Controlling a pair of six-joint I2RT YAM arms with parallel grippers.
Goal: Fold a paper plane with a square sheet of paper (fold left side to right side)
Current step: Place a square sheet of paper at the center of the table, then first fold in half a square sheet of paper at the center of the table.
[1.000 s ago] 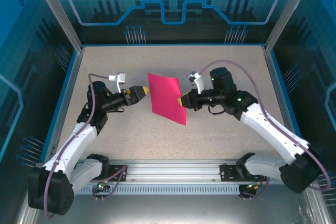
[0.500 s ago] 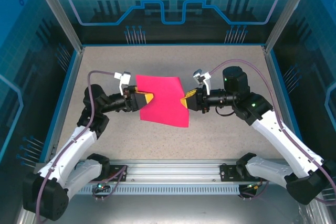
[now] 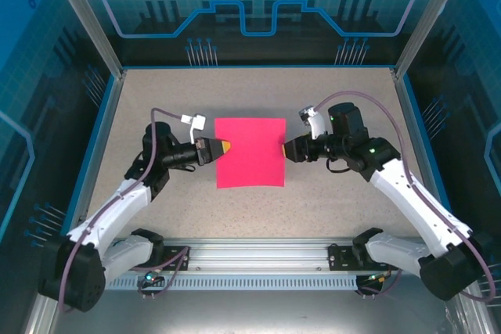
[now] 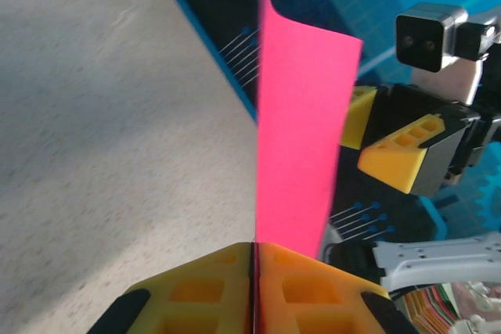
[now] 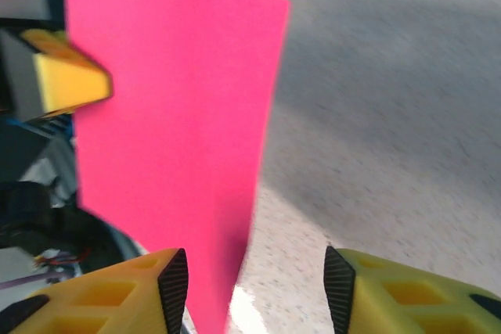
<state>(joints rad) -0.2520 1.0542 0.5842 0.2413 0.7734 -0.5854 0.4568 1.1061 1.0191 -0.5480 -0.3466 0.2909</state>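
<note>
The square sheet of paper (image 3: 250,152), plain magenta-pink, hangs flat over the middle of the table between both arms. My left gripper (image 3: 225,147) is shut on the middle of its left edge. In the left wrist view the yellow jaws (image 4: 255,244) meet with the sheet (image 4: 301,131) rising edge-on from between them. My right gripper (image 3: 283,149) stands open at the sheet's right edge. In the right wrist view the paper (image 5: 164,115) runs down beside the left pad (image 5: 174,287), with a wide gap to the other pad. The paper plane is not formed; the sheet is unfolded.
Speckled beige tabletop (image 3: 337,201) lies under the paper, bounded by a blue rim (image 3: 102,138) and dark, blue-patterned walls. The arms' mounting rail (image 3: 258,254) runs along the near edge. The right gripper's yellow fingers (image 4: 395,150) show behind the sheet in the left wrist view.
The left gripper moved right and shut on the sheet's left edge. The right gripper opened its jaws. The paper turned from a tilted pose to lying square and level.
</note>
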